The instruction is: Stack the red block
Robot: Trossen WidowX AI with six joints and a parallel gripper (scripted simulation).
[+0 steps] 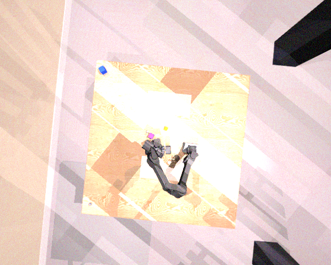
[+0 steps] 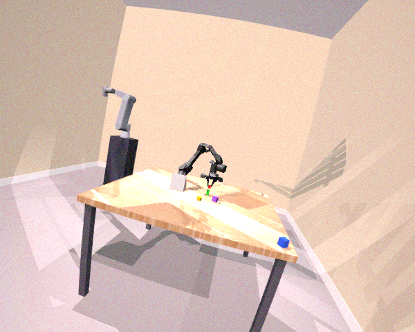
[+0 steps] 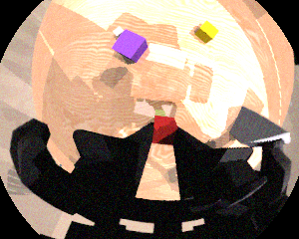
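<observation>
Counted on the table (image 2: 136, 210): 1 red block (image 3: 164, 129), 1 green tower (image 2: 207, 192), 1 purple block (image 3: 130, 46), 1 yellow block (image 3: 207, 31), 1 blue block (image 2: 283, 242), 1 white box (image 2: 178, 181). Arms: 1 black arm (image 2: 204, 153), 1 grey arm (image 2: 122, 111) on 1 dark pedestal (image 2: 120, 157).

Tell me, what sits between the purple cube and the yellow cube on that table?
No object: in the wrist view only bare wood lies between the purple cube and yellow cube. The gripper, shut on the red block, sits nearer the camera.

Dark grey jointed arm (image 1: 160, 171), seemingly matte
</observation>
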